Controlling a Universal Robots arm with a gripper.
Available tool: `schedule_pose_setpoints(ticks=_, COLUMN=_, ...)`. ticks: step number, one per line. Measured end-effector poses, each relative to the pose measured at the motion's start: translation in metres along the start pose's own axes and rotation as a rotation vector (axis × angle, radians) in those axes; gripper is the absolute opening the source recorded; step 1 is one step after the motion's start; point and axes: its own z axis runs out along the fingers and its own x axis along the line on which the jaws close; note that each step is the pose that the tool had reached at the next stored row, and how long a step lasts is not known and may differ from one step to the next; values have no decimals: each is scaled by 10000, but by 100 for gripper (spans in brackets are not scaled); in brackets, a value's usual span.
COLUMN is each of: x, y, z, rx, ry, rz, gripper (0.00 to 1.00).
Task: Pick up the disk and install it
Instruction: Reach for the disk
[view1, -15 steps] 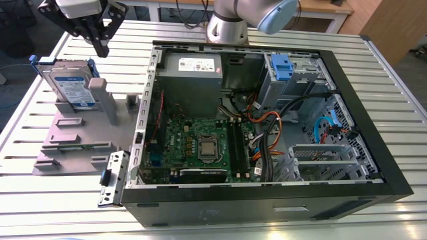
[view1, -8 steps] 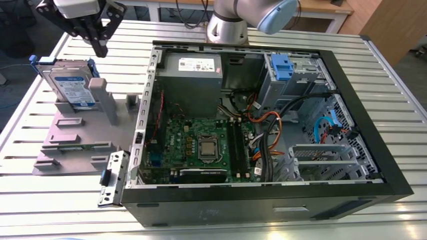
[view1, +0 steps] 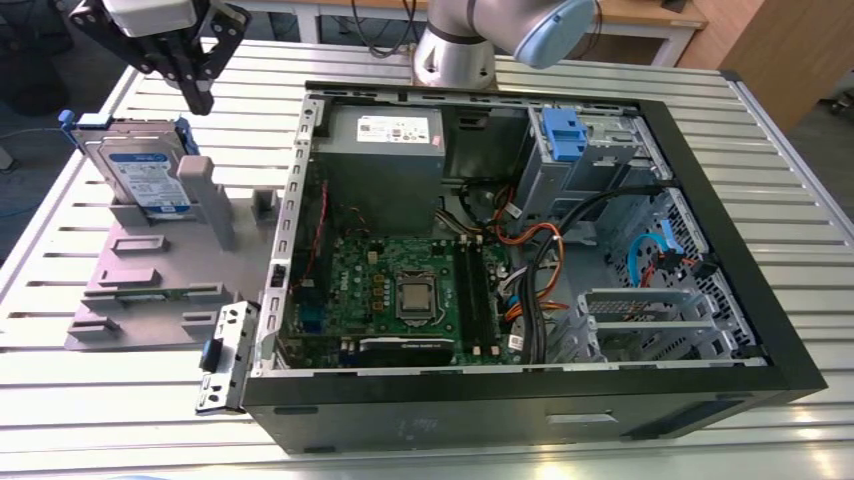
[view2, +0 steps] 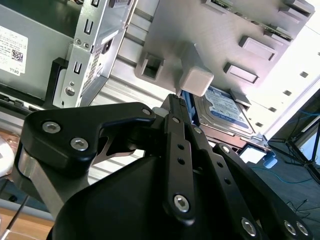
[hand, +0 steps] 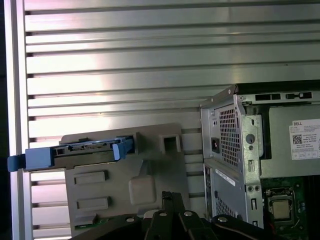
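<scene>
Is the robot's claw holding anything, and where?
Nothing is held. The black gripper hangs above the flat silver hard drive with blue rails, not touching it; the drive stands in a grey plastic stand.

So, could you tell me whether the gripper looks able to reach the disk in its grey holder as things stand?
Probably yes. The disk stands upright in the grey holder with its top edge bare, and the gripper hangs above it, slightly towards the computer case, with nothing between. Its jaws look shut.
</scene>
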Motion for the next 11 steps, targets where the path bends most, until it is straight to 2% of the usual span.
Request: schedule_pose_setpoints(ticks=11, x=38, y=-3, z=2, rx=10, ry=-1, rz=0, gripper=11)
